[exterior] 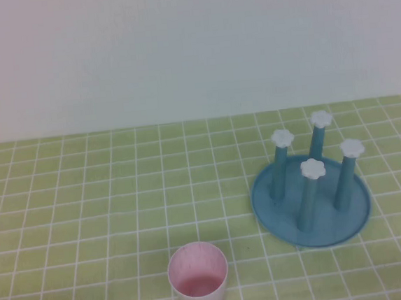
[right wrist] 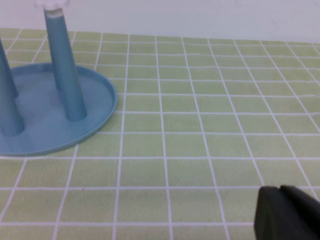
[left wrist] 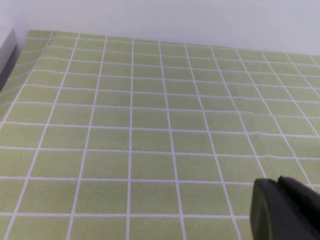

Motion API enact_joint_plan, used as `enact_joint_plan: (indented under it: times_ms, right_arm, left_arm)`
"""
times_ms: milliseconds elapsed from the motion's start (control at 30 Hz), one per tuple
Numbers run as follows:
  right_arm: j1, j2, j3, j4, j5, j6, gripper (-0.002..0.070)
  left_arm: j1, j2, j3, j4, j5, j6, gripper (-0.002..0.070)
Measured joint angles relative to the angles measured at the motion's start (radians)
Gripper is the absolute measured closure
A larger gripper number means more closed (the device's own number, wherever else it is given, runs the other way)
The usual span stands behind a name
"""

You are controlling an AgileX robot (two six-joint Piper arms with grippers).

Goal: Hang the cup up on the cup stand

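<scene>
Standing upright cup (exterior: pixel 198 277), left of cup stand (exterior: pixel 310 195) — right pincer (right wrist: pixel 287 212) beside stand, left pincer (left wrist: pixel 285 209) apart

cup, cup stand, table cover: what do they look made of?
Cup: likely matte plastic, pale pink, faintly speckled.
Cup stand: likely moulded plastic, blue tray and pegs with a slight sheen, white flower caps.
Table cover: green grid-printed sheet, perhaps vinyl or cloth; it ripples slightly.
</scene>
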Motion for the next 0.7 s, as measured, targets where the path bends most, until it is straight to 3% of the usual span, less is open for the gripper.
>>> enact_joint_plan:
  times_ms: [700]
  right_arm:
    - [0.000, 0.000, 0.000, 0.000, 0.000, 0.000, 0.0678]
  left_arm:
    - [0.000, 0.000, 0.000, 0.013, 0.000, 0.000, 0.0677]
